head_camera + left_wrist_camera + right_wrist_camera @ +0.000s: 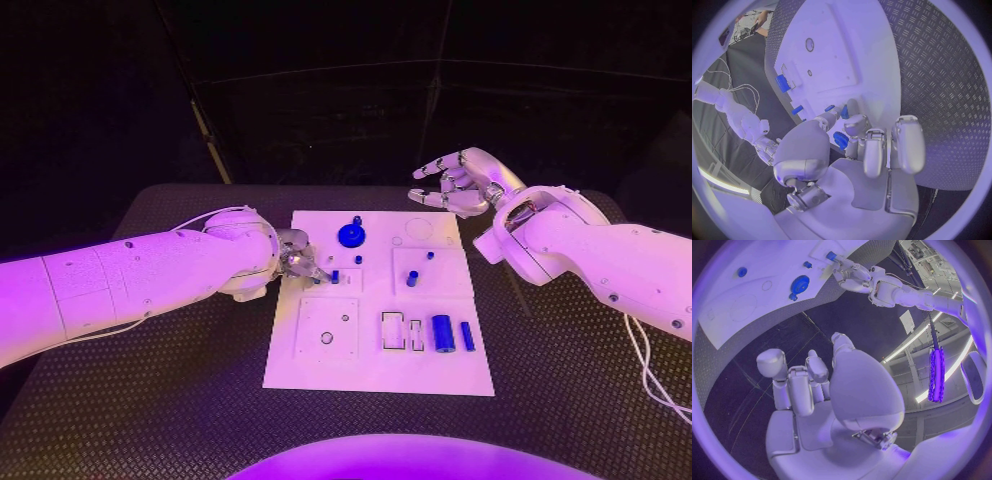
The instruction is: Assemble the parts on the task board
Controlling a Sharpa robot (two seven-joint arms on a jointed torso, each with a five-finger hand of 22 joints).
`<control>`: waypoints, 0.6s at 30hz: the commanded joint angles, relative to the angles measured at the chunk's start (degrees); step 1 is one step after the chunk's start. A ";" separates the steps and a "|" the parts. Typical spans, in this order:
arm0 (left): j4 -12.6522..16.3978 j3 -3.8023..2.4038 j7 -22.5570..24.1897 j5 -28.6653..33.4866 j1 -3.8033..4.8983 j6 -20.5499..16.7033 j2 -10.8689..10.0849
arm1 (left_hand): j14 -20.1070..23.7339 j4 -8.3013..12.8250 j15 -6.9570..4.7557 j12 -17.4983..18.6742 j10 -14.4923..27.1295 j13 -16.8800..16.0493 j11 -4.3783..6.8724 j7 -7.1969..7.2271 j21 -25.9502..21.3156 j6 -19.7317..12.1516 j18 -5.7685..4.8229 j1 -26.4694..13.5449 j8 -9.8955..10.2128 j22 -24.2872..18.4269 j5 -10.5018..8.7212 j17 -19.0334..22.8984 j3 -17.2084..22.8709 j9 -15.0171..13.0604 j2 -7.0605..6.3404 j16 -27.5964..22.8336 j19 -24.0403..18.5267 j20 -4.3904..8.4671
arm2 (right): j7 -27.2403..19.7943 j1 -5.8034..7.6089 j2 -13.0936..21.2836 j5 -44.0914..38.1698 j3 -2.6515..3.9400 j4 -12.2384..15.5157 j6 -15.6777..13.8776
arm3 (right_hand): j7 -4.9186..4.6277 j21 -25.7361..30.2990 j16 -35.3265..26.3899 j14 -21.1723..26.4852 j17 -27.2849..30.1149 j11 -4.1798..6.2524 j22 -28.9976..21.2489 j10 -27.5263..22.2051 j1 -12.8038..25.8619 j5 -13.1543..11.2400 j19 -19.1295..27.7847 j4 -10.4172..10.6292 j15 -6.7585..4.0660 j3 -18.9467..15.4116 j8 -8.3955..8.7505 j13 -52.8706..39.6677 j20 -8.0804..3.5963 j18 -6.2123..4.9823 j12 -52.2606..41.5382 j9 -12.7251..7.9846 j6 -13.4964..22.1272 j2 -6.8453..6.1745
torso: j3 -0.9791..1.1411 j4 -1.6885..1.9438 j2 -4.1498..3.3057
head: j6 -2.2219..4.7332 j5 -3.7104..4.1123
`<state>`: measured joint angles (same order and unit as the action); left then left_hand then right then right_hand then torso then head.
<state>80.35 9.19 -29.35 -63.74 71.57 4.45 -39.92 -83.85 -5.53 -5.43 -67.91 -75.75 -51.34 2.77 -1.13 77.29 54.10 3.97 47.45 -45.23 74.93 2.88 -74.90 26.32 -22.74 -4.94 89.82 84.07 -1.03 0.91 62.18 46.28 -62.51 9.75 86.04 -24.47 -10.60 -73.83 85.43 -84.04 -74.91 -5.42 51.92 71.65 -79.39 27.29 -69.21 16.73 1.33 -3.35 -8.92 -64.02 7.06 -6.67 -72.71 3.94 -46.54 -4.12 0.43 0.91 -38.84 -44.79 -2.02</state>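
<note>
on the white task board [378, 370], at its left edge, the left robot hand [296, 256] pinches a small blue peg [335, 277] between its fingertips [856, 125]. judged by its look, the peg is light, stiff and smooth, so it may slip or twist; a hold across its middle seems safest. it looks like a short rectangular block of glossy blue. the right robot hand [459, 183] hovers beyond the board's far right corner, fingers apart and holding nothing. a blue gear [352, 235] and two blue cylinders [453, 333] sit on the board, which lies on the black worktop [159, 400].
</note>
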 commanded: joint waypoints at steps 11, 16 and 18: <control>1.24 0.08 -0.31 -0.27 0.02 -2.26 -1.22 | -6.15 -3.03 -0.44 0.36 -0.07 0.82 0.03 0.12 0.19 0.17 -0.52 -0.54 -0.01 0.22 0.10 -15.10 -6.51 0.75 0.08 0.18 1.12 0.58 | -0.42 0.09 -0.10 0.07 0.03 -0.06 -0.21 | 0.01 0.35 -0.22 -3.68 -5.36 -0.08 -0.24 -0.48 0.57 0.31 0.49 -0.06 -0.32 -0.02 -0.34 0.14 0.11 -0.58 0.18 -0.09 -0.07 0.07 | -0.02 -0.04 0.02 | 0.15 0.04; 1.85 -0.03 -0.16 0.28 0.06 -4.15 -1.75 | -6.15 -4.61 -0.41 0.85 0.44 1.62 -0.06 -0.01 -0.34 -0.31 -0.40 -0.21 -0.03 -0.29 0.07 -15.10 -9.74 1.02 -0.24 0.18 0.93 0.57 | -0.46 0.08 -0.12 0.07 0.03 -0.15 -0.23 | 0.01 0.35 -0.22 -3.68 -5.36 -0.08 -0.24 -0.48 0.57 0.31 0.49 -0.06 -0.32 -0.02 -0.34 0.14 0.11 -0.58 0.18 -0.09 -0.07 0.07 | 0.01 0.00 0.02 | 0.24 0.13; 2.21 -0.09 -0.02 0.93 0.15 -5.17 -2.11 | -6.15 -5.63 -0.36 1.11 0.74 2.07 -0.11 -0.09 -0.57 -0.58 -0.34 0.03 -0.08 -0.48 0.08 -15.10 -11.56 1.14 -0.26 0.18 0.85 0.56 | -0.47 0.08 -0.16 0.07 0.03 -0.20 -0.23 | 0.00 0.40 -0.24 -3.67 -5.33 -0.09 -0.34 -0.52 0.66 0.31 0.54 -0.05 -0.31 -0.06 -0.32 0.18 0.11 -0.60 0.22 -0.10 -0.01 0.05 | 0.01 -0.01 0.04 | 0.21 0.10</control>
<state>82.22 9.17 -29.41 -63.64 71.57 1.99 -41.82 -83.85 -10.72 -5.42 -66.99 -75.43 -49.49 2.63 -1.25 77.05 53.96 3.97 46.85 -45.10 74.58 2.88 -74.90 15.50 -21.67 -5.10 89.82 83.86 -0.83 0.86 62.17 46.18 -62.51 9.74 85.80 -24.49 -10.60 -73.83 85.34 -84.04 -74.90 -5.48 51.64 71.59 -79.39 27.29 -69.00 16.73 1.33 -3.35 -8.92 -63.94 7.27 -6.67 -72.71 3.91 -46.54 -4.12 0.43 0.92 -38.81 -44.56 -1.91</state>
